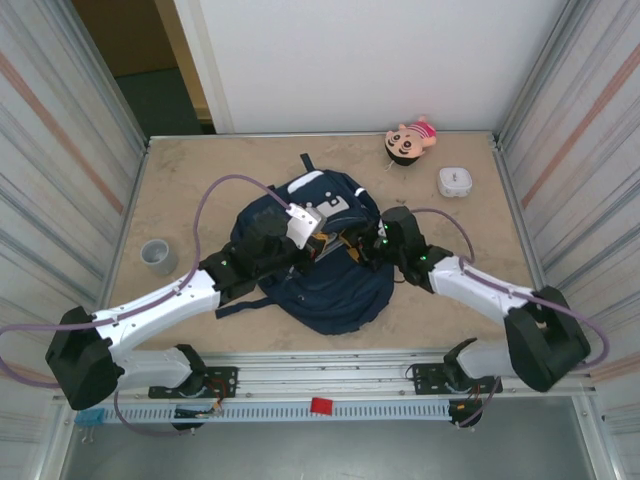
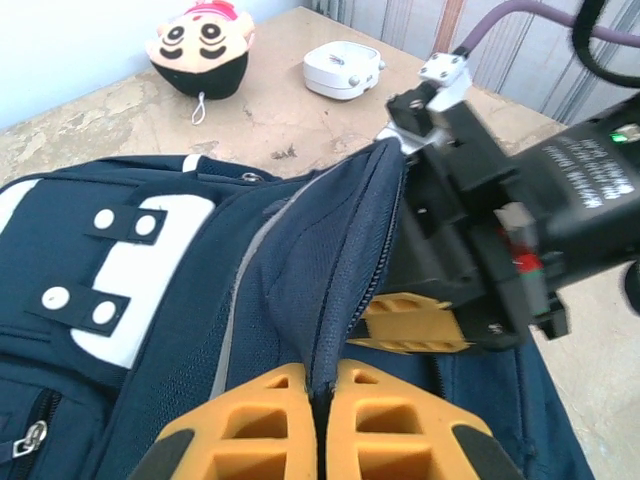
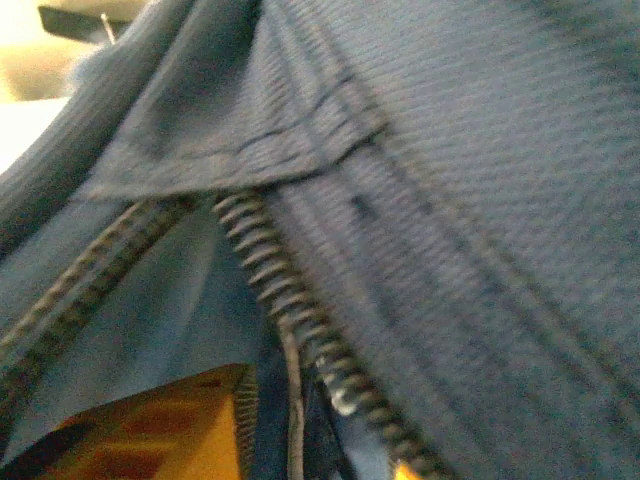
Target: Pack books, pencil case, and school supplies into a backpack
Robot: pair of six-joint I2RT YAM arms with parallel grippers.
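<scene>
The navy backpack (image 1: 330, 285) lies in the middle of the table, white patches up. My left gripper (image 1: 322, 243) is shut on the raised fabric edge along its zipper opening; in the left wrist view the orange fingers (image 2: 250, 420) pinch that blue flap (image 2: 345, 260). My right gripper (image 1: 360, 246) is pushed into the same opening from the right. Up close, the zipper teeth (image 3: 300, 310) and the backpack's cloth (image 3: 480, 200) run between its spread fingers (image 3: 170, 430), which are not clamped on them. The books, pencil case and school supplies are out of view.
A pink plush doll (image 1: 410, 140) and a white rounded box (image 1: 455, 181) lie at the back right, also seen as the doll (image 2: 200, 45) and box (image 2: 343, 68). A grey cup (image 1: 158, 256) stands at the left. Corrugated walls close both sides.
</scene>
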